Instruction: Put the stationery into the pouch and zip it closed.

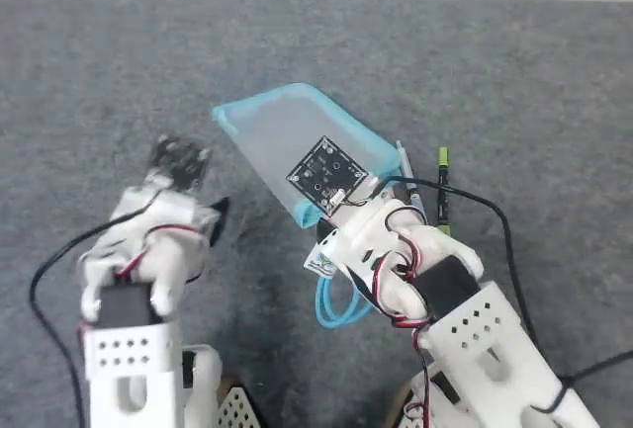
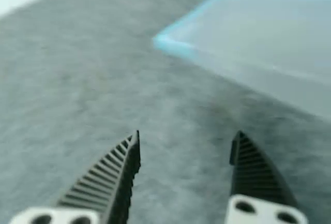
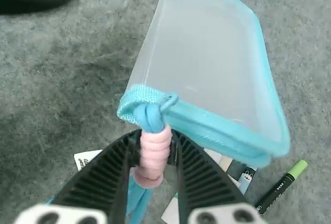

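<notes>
Right gripper (image 3: 153, 137) clamped on the pouch's (image 3: 207, 69) pink bead (image 3: 151, 158); left gripper (image 2: 187, 135) wide, near the pouch. We note grey felt (image 1: 514, 72) beneath it, green pen (image 1: 444, 196) just beside.

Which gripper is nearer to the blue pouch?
Right. The right gripper is shut on the pink sleeve at the pouch's corner loop; the left gripper is open, apart from the pouch, over the mat.

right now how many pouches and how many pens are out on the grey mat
pouch: 1
pens: 2, a grey pen and a green-capped pen
total: 3
</notes>
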`<action>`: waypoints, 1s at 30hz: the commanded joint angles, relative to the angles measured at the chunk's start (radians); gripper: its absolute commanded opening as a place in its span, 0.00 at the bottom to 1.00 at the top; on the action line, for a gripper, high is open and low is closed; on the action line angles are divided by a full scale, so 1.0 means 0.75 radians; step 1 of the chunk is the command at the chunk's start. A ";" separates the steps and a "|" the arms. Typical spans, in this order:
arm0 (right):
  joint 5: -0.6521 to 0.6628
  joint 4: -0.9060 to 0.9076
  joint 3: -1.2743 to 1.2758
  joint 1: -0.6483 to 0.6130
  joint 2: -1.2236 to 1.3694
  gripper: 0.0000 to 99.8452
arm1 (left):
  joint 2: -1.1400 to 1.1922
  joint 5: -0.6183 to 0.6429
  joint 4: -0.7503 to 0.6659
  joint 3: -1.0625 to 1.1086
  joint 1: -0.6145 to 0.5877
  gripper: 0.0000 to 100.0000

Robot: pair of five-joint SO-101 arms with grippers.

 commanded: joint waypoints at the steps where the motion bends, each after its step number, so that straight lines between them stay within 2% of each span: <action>1: 0.008 -0.032 -0.016 -0.009 0.015 0.01 | 0.033 0.106 0.008 -0.097 0.274 0.29; 8: 0.008 -0.056 -0.018 -0.009 0.107 0.01 | -0.088 0.117 0.000 0.042 0.507 0.30; 16: 0.006 -0.066 -0.018 -0.017 0.126 0.01 | -0.113 0.119 -0.194 0.224 0.524 0.30; 19: 0.006 -0.058 -0.018 -0.017 0.124 0.01 | -0.113 0.119 -0.258 0.261 0.481 0.29; 24: 0.016 -0.015 -0.014 -0.015 0.124 0.01 | -0.110 0.205 -0.395 0.281 0.280 0.29; 27: 0.039 -0.011 0.014 0.017 0.140 0.01 | -0.110 0.260 -0.432 0.279 0.155 0.29; 30: 0.088 -0.034 0.084 0.060 0.138 0.01 | -0.113 0.286 -0.442 0.275 0.098 0.29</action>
